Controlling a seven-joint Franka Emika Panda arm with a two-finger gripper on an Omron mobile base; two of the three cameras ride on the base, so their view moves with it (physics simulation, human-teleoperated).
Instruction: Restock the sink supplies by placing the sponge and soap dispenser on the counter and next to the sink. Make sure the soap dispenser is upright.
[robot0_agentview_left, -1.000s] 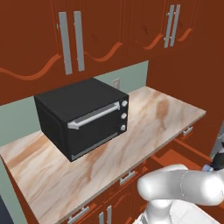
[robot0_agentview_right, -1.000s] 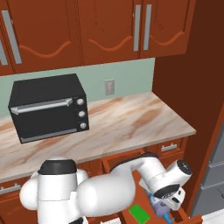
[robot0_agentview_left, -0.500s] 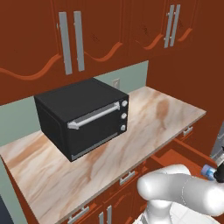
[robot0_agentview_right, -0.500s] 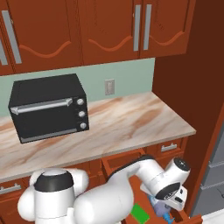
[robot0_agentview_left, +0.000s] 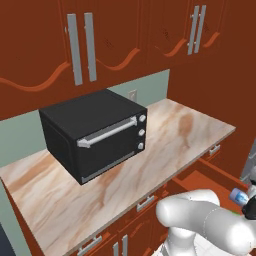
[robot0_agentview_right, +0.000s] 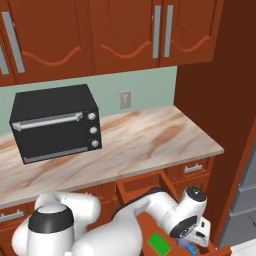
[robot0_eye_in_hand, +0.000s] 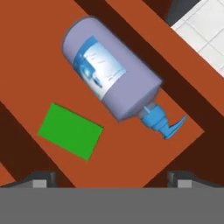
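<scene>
- The arm reaches low into an open drawer (robot0_agentview_right: 150, 186) below the bench's front edge, and the gripper (robot0_eye_in_hand: 111, 177) hangs over it, fingers spread wide and holding nothing.
- The soap bottle (robot0_eye_in_hand: 109, 74) lies on its side on the drawer floor, its blue pump (robot0_eye_in_hand: 162, 122) toward one drawer wall.
- The sponge (robot0_eye_in_hand: 70, 130) lies flat just beside the bottle, apart from it.
- Neither item has reached the bench (robot0_agentview_left: 180, 130) yet; a black toaster oven (robot0_agentview_left: 95, 132) sits toward the bench's back left.
- Risk: the bottle is round and lying down, so a squeeze off its middle could roll it away or out from between the fingers.
- Risk: grabbed sideways, it may come up tilted and topple when set down.
- Risk: the drawer walls sit close and could catch a finger.
- Compared with a second ago, the wrist has sunk further toward the drawer; the fingers remain equally wide.
</scene>
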